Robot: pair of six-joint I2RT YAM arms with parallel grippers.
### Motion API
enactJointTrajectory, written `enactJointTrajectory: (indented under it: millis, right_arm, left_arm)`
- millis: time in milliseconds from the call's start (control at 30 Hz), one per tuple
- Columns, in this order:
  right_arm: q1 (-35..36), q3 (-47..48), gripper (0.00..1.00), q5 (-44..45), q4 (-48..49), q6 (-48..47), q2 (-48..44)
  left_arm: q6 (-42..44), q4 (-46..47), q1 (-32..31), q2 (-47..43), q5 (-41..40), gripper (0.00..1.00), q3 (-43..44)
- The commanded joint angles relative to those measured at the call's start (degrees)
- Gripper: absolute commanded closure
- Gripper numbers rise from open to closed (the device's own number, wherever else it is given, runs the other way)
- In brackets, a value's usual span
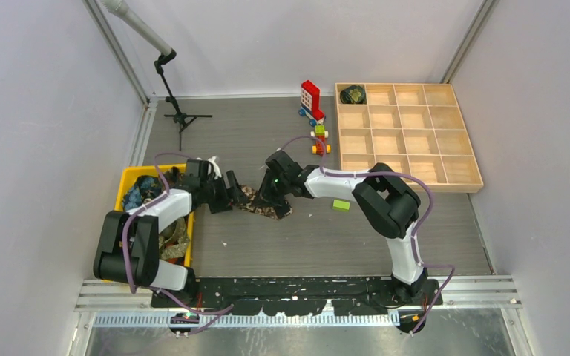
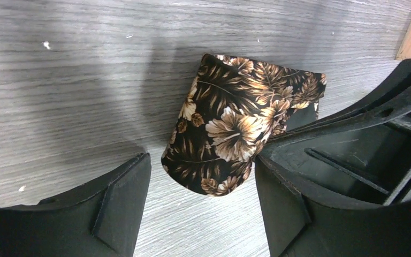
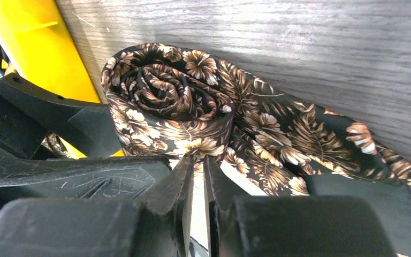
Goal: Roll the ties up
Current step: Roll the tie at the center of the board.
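A brown floral tie [image 1: 266,205] lies on the grey table between both grippers, partly rolled. In the right wrist view its rolled end [image 3: 166,101] is a tight spiral and the loose tail [image 3: 310,139] runs off to the right. My right gripper [image 3: 195,174] is shut to a thin slit, pinching the tie's edge just below the roll. My left gripper [image 2: 200,206] is open around the roll [image 2: 230,128], whose side touches the right finger [image 2: 289,193]. A dark rolled tie [image 1: 353,94] sits in the wooden tray's far left compartment. More ties [image 1: 142,194] fill the yellow bin.
The yellow bin [image 1: 128,176] stands left of the left gripper, close behind the roll in the right wrist view [image 3: 32,43]. The wooden compartment tray [image 1: 408,133] is at the back right. A green block [image 1: 341,205], toy bricks [image 1: 312,100] and a stand [image 1: 182,119] are also on the table.
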Motion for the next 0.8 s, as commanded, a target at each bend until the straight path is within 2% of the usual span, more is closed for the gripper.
enactJointTrajectory:
  millis: [0, 267, 467, 567, 767]
  right_arm:
    - [-0.8, -0.2, 0.82, -0.4, 2.5, -0.6, 1.4]
    - [-1.9, 0.2, 0.83, -1.8, 3.6, -0.6, 3.1]
    - [-2.5, 0.0, 0.83, -2.8, 3.8, -1.0, 3.2]
    - [-2.7, 0.0, 0.83, -3.3, 4.0, -1.2, 2.8]
    - [-2.6, 0.8, 0.83, -3.9, 3.3, -2.6, 1.4]
  left_arm:
    - [-0.2, 2.9, 0.2, 1.7, 2.2, 0.27, 2.0]
    - [0.5, 0.8, 0.2, 3.0, 0.2, 0.25, 3.9]
    - [2.0, -3.8, 0.2, -2.4, -7.5, 0.18, 4.0]
    - [2.5, -5.6, 0.2, -5.0, -8.6, 0.15, 4.4]
    - [2.8, -8.3, 0.2, -10.3, -14.4, 0.15, 5.2]
